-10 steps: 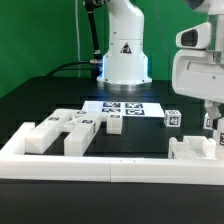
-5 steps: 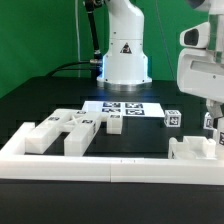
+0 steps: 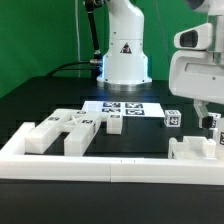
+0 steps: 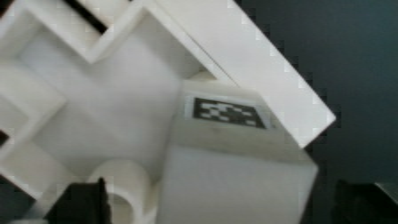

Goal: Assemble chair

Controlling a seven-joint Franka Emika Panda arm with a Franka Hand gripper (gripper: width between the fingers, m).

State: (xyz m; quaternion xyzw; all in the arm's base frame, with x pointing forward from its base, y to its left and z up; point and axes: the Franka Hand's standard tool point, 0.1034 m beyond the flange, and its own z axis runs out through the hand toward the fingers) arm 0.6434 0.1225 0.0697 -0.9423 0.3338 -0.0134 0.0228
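Reading this as a placing step on the chair: my jaws hang over the chair piece [image 3: 195, 150] at the lower right of the exterior view, just behind the border rail [image 3: 100, 166]. In the wrist view the jaws look spread wide, straddling a tagged block [image 4: 231, 150], seemingly part of that piece, without clamping it. As far as I can judge, I hold nothing.

The rest of the chair lies apart. Several chunky blocks [image 3: 78, 138] sit at the lower left of the exterior view, and a small tagged cube [image 3: 172, 118] sits near the jaws. Next, I judge, I need to stay down at the piece. Then I close again on it here at the exterior view's right.

The surface [image 3: 40, 100] is matt black, with the marker board [image 3: 125, 108] lying flat at its middle in front of the arm's base [image 3: 122, 55]. A green curtain [image 3: 40, 30] closes off the room behind.
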